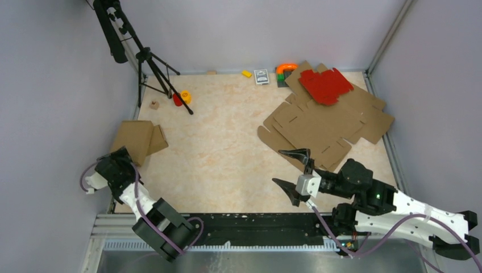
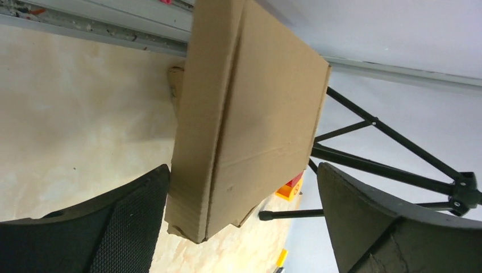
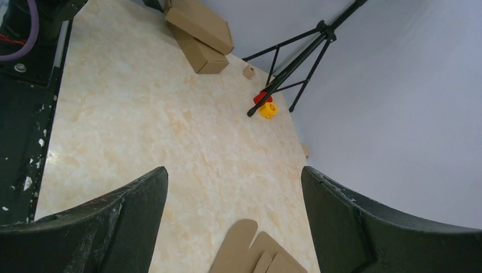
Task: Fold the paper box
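A folded brown paper box (image 1: pixel 136 139) lies at the table's left edge, its lid flap lying open toward the right. In the left wrist view the box (image 2: pixel 250 114) fills the space between my fingers. My left gripper (image 1: pixel 120 161) (image 2: pixel 243 168) is open around its near end; the left finger (image 2: pixel 136 216) stands next to the box's edge and the right finger (image 2: pixel 364 216) is well apart from it. Flat brown die-cut sheets (image 1: pixel 324 122) lie at the right. My right gripper (image 1: pixel 279 166) (image 3: pixel 233 170) hangs open and empty at their near corner (image 3: pixel 250 250).
A red die-cut sheet (image 1: pixel 325 85) lies on the brown stack. A black tripod (image 1: pixel 153 62) stands at the back left, with a red and yellow toy (image 1: pixel 183 98) and a small wooden block (image 1: pixel 154 104) by its feet. Small items (image 1: pixel 261 77) line the back wall.
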Available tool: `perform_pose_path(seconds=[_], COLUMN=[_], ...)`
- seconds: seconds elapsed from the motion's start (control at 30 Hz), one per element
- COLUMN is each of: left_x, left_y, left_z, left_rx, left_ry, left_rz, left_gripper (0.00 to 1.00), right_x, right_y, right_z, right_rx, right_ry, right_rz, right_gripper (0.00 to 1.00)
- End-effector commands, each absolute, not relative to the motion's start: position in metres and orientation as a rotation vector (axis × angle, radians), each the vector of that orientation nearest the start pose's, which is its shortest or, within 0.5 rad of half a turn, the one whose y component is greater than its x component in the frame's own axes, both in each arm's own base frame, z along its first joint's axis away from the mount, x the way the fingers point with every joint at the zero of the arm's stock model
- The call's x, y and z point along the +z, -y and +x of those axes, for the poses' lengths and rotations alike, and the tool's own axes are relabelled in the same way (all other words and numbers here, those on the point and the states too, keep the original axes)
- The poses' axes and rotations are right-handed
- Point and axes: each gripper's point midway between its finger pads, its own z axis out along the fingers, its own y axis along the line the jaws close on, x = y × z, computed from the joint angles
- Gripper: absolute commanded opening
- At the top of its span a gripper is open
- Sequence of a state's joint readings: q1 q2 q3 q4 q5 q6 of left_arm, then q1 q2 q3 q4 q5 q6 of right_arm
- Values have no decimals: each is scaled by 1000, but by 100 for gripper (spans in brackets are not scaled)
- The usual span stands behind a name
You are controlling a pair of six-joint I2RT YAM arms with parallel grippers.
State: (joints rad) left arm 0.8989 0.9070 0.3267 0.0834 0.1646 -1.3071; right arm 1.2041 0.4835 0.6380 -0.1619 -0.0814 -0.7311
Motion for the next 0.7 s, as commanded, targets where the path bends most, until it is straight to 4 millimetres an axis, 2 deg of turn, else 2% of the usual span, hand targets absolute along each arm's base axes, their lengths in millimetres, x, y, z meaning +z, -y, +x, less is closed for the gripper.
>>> perform_pose_path(seconds=[0.0,0.13,0.2,0.27,0.3,0.4,0.47,0.57,0.67], left_x=[137,150,165,177,182,193,201,209,218], left_y=[-198,-191,-183,-171,-168,-151,-131,-88,-40], left_z=[248,237,234,235,234,235,246,271,295], left_rx=[-377,-302,-292,-286,-260,-216,-268,-369,-446], left_ry=[-1168,-1251,-1265,-1307,-1328,-1408,-1462,-1559,-1671], left_rz=[-1771,-1759,-1715,-1665,-1649,-1601,-1539,-1388,-1107], left_gripper=[99,99,99,99,99,99,99,99,99], right_x=[331,322,301,268,259,247,250,248,242], right_y=[-248,-248,-251,-258,-261,-265,-266,-261,-247], right_z=[107,116,127,131,134,145,150,165,191], right_rx=[482,516,512,498,497,505,550,637,682], right_ry=[-843,-970,-1100,-1210,-1260,-1363,-1385,-1454,-1570], right_rz=[-1268,-1190,-1165,-1223,-1222,-1141,-1062,-955,-832], right_gripper=[86,88,93,94,94,94,95,95,95])
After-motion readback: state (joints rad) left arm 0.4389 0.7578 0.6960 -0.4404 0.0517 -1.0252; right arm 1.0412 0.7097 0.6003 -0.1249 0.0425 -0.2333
